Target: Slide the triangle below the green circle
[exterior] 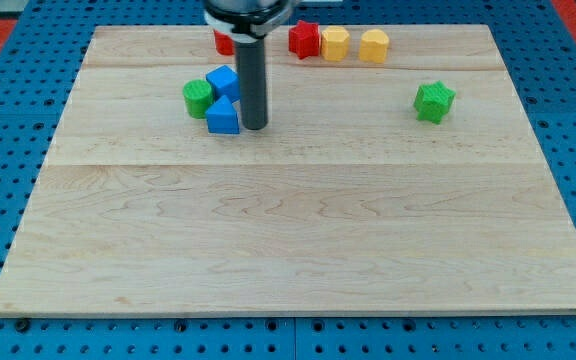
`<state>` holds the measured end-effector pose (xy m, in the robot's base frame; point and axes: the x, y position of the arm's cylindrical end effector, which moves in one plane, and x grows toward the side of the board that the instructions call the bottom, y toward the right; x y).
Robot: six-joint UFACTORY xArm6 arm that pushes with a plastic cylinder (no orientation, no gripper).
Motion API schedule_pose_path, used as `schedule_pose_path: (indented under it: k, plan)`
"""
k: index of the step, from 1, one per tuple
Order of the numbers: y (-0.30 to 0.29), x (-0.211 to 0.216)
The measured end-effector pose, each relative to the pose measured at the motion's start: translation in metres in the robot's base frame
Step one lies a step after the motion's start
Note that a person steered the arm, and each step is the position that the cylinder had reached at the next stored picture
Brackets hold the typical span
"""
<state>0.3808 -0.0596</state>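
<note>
- Pushing stage, by my reading: my tip [255, 127] stands on the wooden board [298, 250], just beside the blue triangle [222, 117] at its 3 o'clock; contact is likely, but I cannot tell for sure.
- Jaws: none to report. The arm ends in a plain rod, so nothing spreads, presses together or pinches.
- Task block: the blue triangle is a small wedge with a pale top edge and a darker front face. It lies in the board's upper left part, at roughly 4 o'clock from the green circle [198, 98] and just beside it.
- Green circle: a short ribbed green cylinder. The blue cube [224, 81] sits at its 2 o'clock, close against it, and directly at 12 o'clock of the triangle.
- Why the tip is placed so (judgement): standing at the triangle's 3 o'clock side suits a push toward 9 o'clock, which would carry the wedge under the circle. The triangle seems nearly there; a short shove remains.
- Risk (judgement): the three blocks are tightly bunched, so a push could drag the cube or nudge the circle.
- Elsewhere: red star [304, 39], yellow hexagon [335, 43] and another yellow block [373, 45] line the 12 o'clock edge; a red block [223, 42] is partly hidden behind the rod; a green star [434, 101] sits well apart at 3 o'clock.
</note>
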Motion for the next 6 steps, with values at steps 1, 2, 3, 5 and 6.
schedule_pose_path:
  k: [1,2,3,5,6]
  plan:
    - [-0.028,-0.003]
    - [-0.023,-0.005]
    - [0.003,-0.012]
    - [0.058,-0.012]
    - [0.058,-0.012]
